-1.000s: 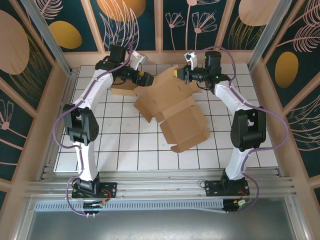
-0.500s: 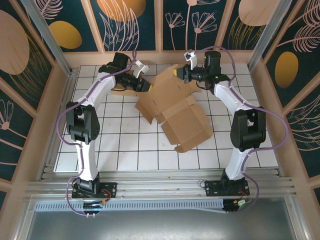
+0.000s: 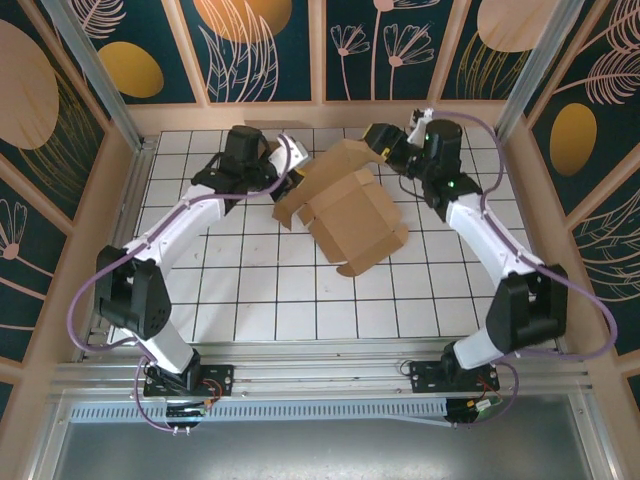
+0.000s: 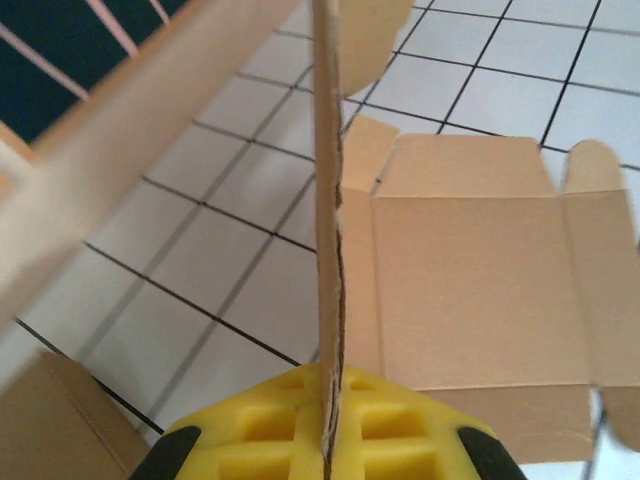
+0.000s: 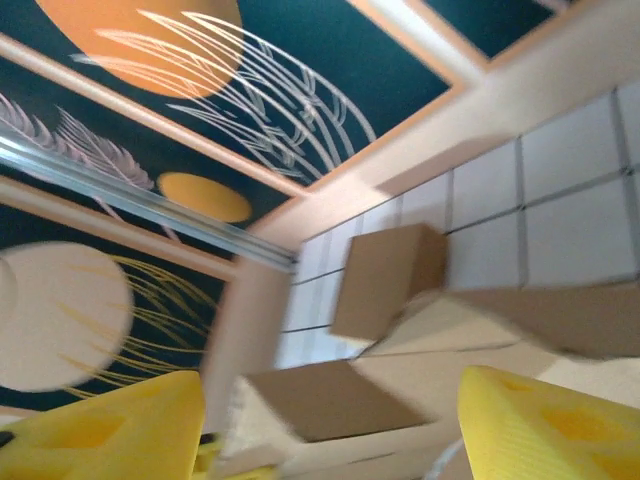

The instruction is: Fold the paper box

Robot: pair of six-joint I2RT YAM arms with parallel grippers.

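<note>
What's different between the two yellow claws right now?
The left gripper is shut, clamping a flap of the paper box edge-on; the right gripper is open, spread wide. The left sits at the box's left side, the right at its far end. Both are yellow-tipped.

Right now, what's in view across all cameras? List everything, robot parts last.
paper box: one, brown cardboard, partly folded, far centre of the table.
loose cardboard piece: one, brown, on the tiles by the wall.
table: one, white gridded tiles.
wall panels: several, dark teal with orange and pink plant motifs, around the table.
left end effector: one, yellow pads, shut on a box flap's edge.
right end effector: one, yellow pads, open, at the box.
</note>
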